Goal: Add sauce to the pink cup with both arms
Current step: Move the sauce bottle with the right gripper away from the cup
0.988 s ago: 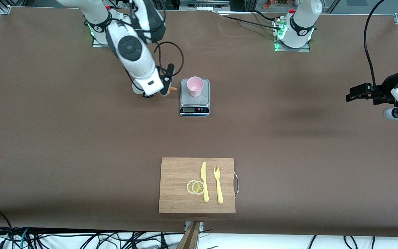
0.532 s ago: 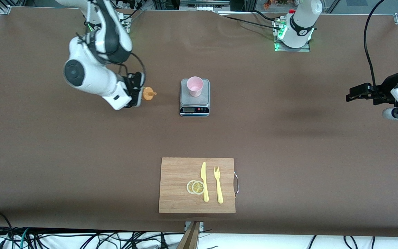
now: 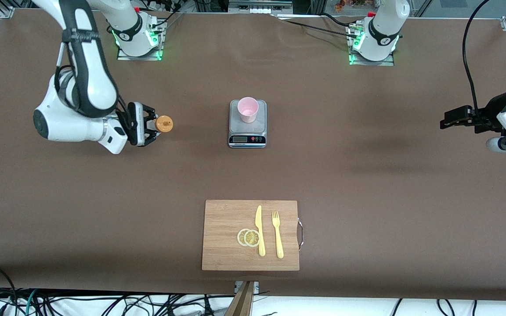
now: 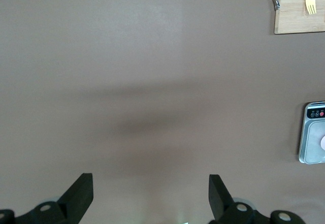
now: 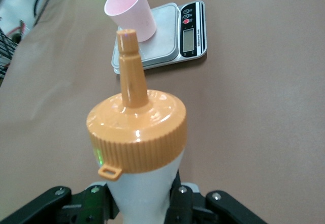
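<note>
My right gripper [image 3: 151,124] is shut on the sauce bottle [image 3: 163,124], a whitish squeeze bottle with an orange cap. It holds it about upright by its body, over the table beside the scale, toward the right arm's end. In the right wrist view the bottle [image 5: 137,132] fills the middle between the fingers of the right gripper [image 5: 142,203], its nozzle pointing toward the pink cup [image 5: 131,8]. The pink cup [image 3: 248,109] stands upright on the scale. My left gripper [image 3: 447,119] waits open and empty at the left arm's end, and its own view shows the open left gripper [image 4: 150,181] over bare table.
A small silver kitchen scale [image 3: 247,131] bears the cup and shows in both wrist views [image 5: 172,36] [image 4: 314,153]. A wooden cutting board [image 3: 226,219] with a yellow knife [image 3: 259,230], a fork [image 3: 277,235] and lemon slices [image 3: 248,237] lies nearer the front camera.
My right arm has swung away from the scale toward its own end of the table, carrying the sauce bottle. The left arm and the cup have not moved.
</note>
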You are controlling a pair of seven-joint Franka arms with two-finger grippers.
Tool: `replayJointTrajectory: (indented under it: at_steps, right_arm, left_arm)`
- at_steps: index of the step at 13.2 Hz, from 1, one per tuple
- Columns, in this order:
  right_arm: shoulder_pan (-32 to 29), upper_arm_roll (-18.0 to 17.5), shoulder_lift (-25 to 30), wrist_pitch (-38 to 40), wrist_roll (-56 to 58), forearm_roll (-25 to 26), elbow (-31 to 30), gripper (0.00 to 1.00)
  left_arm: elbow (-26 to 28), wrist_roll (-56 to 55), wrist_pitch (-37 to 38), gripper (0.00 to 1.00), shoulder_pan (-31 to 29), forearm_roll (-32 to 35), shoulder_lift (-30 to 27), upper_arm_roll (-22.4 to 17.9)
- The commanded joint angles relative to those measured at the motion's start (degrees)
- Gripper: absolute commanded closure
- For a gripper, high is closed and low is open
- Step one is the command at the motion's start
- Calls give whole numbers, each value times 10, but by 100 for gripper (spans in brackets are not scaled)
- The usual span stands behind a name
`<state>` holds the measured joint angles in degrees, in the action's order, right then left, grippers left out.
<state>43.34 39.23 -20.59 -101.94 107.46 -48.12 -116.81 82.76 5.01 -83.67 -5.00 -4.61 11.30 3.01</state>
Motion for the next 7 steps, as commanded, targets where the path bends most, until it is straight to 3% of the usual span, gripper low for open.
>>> replayJointTrajectory:
  at_steps: [1, 3, 7]
  right_arm:
    - [-50, -6, -72, 65, 108, -65, 46, 82]
    - [-83, -7, -128, 111, 178, -108, 75, 82]
    - [-141, -14, -212, 204, 252, -138, 159, 78]
  left_arm:
    - [-8, 12, 9, 0, 1, 7, 2, -1]
    - [-8, 12, 9, 0, 0, 7, 2, -1]
    - [-8, 12, 9, 0, 0, 7, 2, 0]
